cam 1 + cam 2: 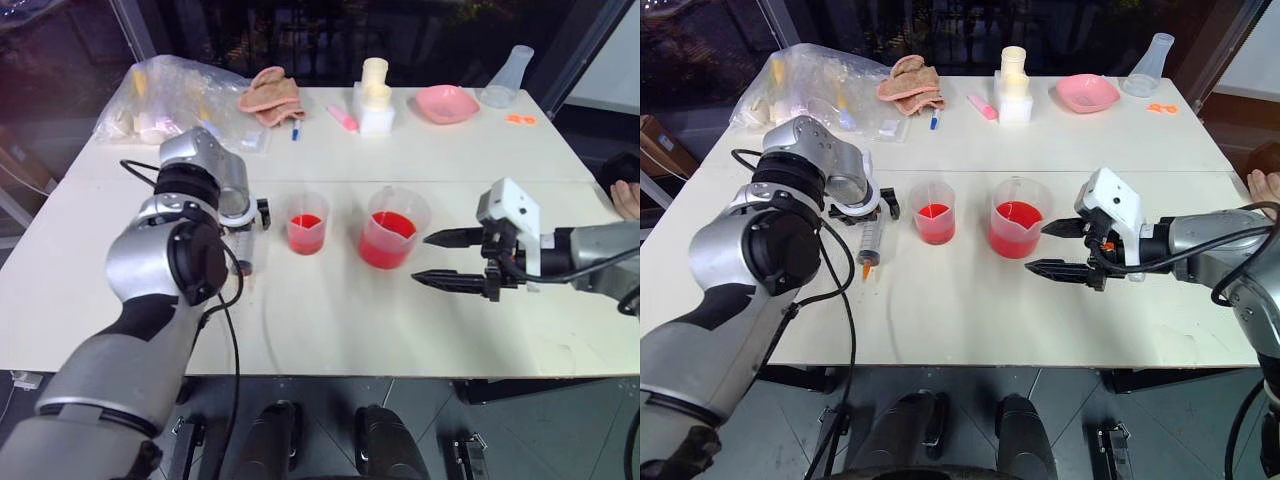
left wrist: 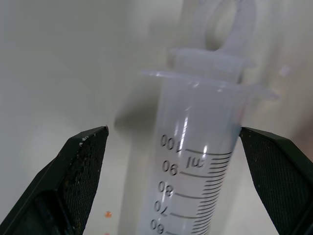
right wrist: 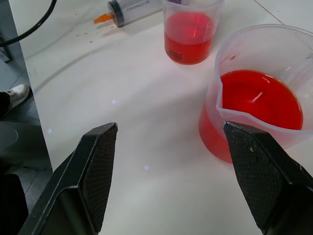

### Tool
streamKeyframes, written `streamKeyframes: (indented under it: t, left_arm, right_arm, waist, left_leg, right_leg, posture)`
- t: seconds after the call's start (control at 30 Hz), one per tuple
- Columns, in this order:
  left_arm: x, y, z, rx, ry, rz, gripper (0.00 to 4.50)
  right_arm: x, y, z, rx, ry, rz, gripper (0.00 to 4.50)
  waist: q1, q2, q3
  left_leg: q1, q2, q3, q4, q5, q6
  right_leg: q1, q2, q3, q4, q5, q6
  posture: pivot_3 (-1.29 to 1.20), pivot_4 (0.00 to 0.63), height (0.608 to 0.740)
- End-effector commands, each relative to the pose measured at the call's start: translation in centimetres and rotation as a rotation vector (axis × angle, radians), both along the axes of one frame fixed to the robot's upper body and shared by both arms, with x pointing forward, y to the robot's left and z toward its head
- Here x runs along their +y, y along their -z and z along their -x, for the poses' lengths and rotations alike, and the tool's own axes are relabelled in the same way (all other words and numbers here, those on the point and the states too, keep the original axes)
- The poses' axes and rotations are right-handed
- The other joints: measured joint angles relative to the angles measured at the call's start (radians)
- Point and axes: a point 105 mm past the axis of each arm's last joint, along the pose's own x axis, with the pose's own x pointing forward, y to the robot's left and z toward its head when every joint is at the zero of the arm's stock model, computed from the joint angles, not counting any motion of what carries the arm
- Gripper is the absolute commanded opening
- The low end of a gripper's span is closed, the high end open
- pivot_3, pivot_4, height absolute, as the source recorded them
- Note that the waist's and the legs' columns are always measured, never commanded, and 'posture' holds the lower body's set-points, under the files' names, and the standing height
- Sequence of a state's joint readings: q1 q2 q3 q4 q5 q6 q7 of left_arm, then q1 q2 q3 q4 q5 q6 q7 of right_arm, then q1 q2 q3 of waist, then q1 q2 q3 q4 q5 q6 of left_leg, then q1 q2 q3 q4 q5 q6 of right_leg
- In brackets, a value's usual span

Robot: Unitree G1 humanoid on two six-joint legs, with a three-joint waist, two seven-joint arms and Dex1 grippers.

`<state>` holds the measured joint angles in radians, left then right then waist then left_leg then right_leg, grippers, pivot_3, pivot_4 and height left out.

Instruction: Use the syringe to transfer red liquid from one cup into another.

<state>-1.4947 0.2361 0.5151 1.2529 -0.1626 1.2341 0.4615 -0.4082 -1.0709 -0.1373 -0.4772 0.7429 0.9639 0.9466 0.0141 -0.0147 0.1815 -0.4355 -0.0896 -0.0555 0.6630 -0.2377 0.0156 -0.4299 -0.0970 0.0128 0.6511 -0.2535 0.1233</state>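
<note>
- The left gripper (image 2: 171,161) stands wide, its two black, rough-textured fingers (image 2: 83,171) on either side of the syringe (image 1: 872,238) barrel, with a gap showing at least on one side; it holds nothing.
- The syringe lies flat on the white bench (image 1: 970,310), a clear plastic tube with printed black graduation marks, a broad flange at the plunger end and an orange tip pointing toward the bench's near edge.
- Just beside the syringe, away from the left arm, stands the smaller beaker (image 1: 933,212), a narrow clear plastic cylinder about half full of red liquid (image 1: 933,222).
- Beyond that, farther from the syringe, stands the larger beaker (image 1: 1018,230), clear plastic with a flared rim and pour spout, about half full of the same translucent red liquid.
- The right gripper (image 1: 1065,248) hangs above the bench near the larger beaker, on the side away from the syringe, its tapered black fingers spread wide and empty.
- Toward the far edge, well apart from the syringe, lie a crumpled pink cloth (image 1: 910,80), a clear plastic bag (image 1: 810,85), a shallow pink bowl (image 1: 1086,92) and a small blue pen (image 1: 934,120).
</note>
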Motion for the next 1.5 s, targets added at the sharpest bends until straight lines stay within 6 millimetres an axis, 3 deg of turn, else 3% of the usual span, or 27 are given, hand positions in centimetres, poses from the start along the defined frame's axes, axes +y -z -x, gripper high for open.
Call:
streamKeyframes:
  t: [0.03,0.33,0.53,0.7,0.83,0.93,1.0,1.07,1.1,1.17,1.23,1.3,1.37,1.5]
  left_arm:
    - [0.0,-0.1,-0.4,-0.028,-0.003,-0.016,3.93]
    - [0.1,0.5,-0.1,-0.002,-0.006,-0.028,1.62]
    - [1.1,-0.5,-0.4,-0.039,-0.036,-0.005,1.53]
    - [4.0,-5.4,-1.9,-0.245,-0.048,-0.027,1.53]
    - [7.3,-11.6,-2.8,-0.508,-0.062,-0.101,1.53]
    - [7.6,-16.1,-3.2,-0.731,-0.047,-0.118,1.53]
    - [4.9,-21.5,-3.4,-1.005,0.083,-0.103,1.53]
    - [0.0,-26.9,-1.9,-1.323,0.276,0.042,1.53]
    - [-1.9,-28.8,-0.7,-1.455,0.352,0.153,1.53]
    - [-4.5,-30.4,1.2,-1.602,0.471,0.288,1.53]
    - [-6.5,-30.4,1.9,-1.636,0.549,0.356,1.53]
    - [-9.7,-30.0,3.1,-1.667,0.683,0.458,1.53]
    - [-12.7,-28.6,4.1,-1.689,0.828,0.482,1.53]
    - [-16.2,-24.3,4.5,-1.661,1.002,0.513,1.53]
  right_arm:
    - [0.0,-1.2,0.4,-0.053,0.000,0.005,3.58]
    - [-0.1,-1.2,0.4,-0.055,0.011,0.003,3.58]
    - [-0.2,-1.4,0.3,-0.065,0.013,-0.001,3.58]
    - [-0.3,-1.5,0.0,-0.073,0.015,0.003,3.58]
    - [-0.3,-1.5,-0.3,-0.083,0.014,0.003,3.58]
    - [-0.3,-1.4,-0.4,-0.085,0.010,0.002,3.58]
    - [-0.5,-1.8,-0.7,-0.110,0.023,-0.011,3.58]
    - [-0.6,-2.1,-0.9,-0.125,0.042,-0.038,3.58]
    - [-0.6,-2.0,-0.8,-0.127,0.041,-0.036,3.58]
    - [-0.7,-2.1,-0.5,-0.137,0.049,-0.036,3.58]
    - [-0.9,-2.5,-0.5,-0.146,0.071,-0.051,3.58]
    - [-1.1,-3.5,-0.3,-0.170,0.096,-0.088,3.58]
    - [-1.3,-4.9,-0.1,-0.198,0.126,-0.152,3.58]
    - [-1.1,-7.9,0.8,-0.247,0.149,-0.308,3.58]
  waist:
    - [0.000,0.000,0.000]
    - [-0.002,0.000,0.000]
    - [-0.003,0.000,0.000]
    - [-0.003,0.000,0.000]
    - [-0.003,0.000,0.000]
    - [0.002,0.000,0.000]
    - [0.009,0.000,0.000]
    - [0.022,0.000,0.000]
    - [0.030,0.000,0.000]
    - [0.034,0.000,0.000]
    - [0.026,0.000,-0.001]
    - [0.019,0.001,-0.001]
    - [0.018,0.002,-0.001]
    - [0.014,0.002,-0.001]
  left_leg:
    - [0.000,0.000,0.000,0.000,0.000,0.000]
    - [0.000,0.000,0.000,0.000,0.000,0.000]
    - [0.000,0.000,0.000,0.000,0.000,0.000]
    - [0.000,0.000,0.000,0.000,0.000,0.000]
    - [0.000,0.000,0.000,0.000,0.000,0.000]
    - [0.000,0.000,0.000,0.000,0.000,0.000]
    - [0.000,0.000,0.000,0.001,0.000,-0.001]
    - [-0.002,0.000,0.000,0.002,0.001,-0.001]
    - [-0.004,0.000,0.000,0.003,0.001,-0.001]
    - [-0.009,-0.001,-0.002,0.005,0.001,-0.001]
    - [-0.009,-0.002,0.000,0.005,0.000,0.001]
    - [-0.007,-0.002,0.002,0.004,0.000,0.001]
    - [-0.006,0.000,0.003,0.003,0.000,0.001]
    - [-0.004,0.001,0.003,0.003,0.000,0.003]
  right_leg:
    - [0.000,0.000,0.000,0.000,0.000,0.000]
    - [0.000,0.000,0.000,0.001,0.000,0.000]
    - [0.000,0.000,0.000,0.001,0.000,0.000]
    - [-0.001,0.000,0.000,0.001,0.000,0.000]
    - [-0.001,0.000,0.000,0.001,0.000,0.000]
    - [-0.001,0.000,0.000,0.001,0.000,0.000]
    - [0.000,0.000,0.000,0.000,0.000,0.000]
    - [0.000,0.000,0.000,-0.001,0.000,0.000]
    - [-0.001,0.000,0.000,-0.002,0.000,0.000]
    - [-0.004,-0.001,0.000,-0.003,0.001,0.000]
    - [-0.004,-0.002,0.001,-0.004,0.001,0.001]
    - [-0.004,-0.001,0.001,-0.004,0.001,0.001]
    - [-0.004,0.000,0.001,-0.003,0.001,0.001]
    - [-0.003,0.001,0.002,-0.001,0.002,0.001]
  posture:
    - [0.00,0.150,0.740]
    - [0.00,0.150,0.740]
    - [0.00,0.150,0.740]
    - [0.00,0.150,0.740]
    - [0.00,0.150,0.740]
    - [0.00,0.150,0.740]
    - [0.00,0.150,0.740]
    - [0.00,0.150,0.740]
    - [0.00,0.150,0.740]
    - [0.00,0.150,0.740]
    - [0.00,0.150,0.740]
    - [0.00,0.150,0.740]
    - [0.00,0.150,0.740]
    - [0.00,0.150,0.740]
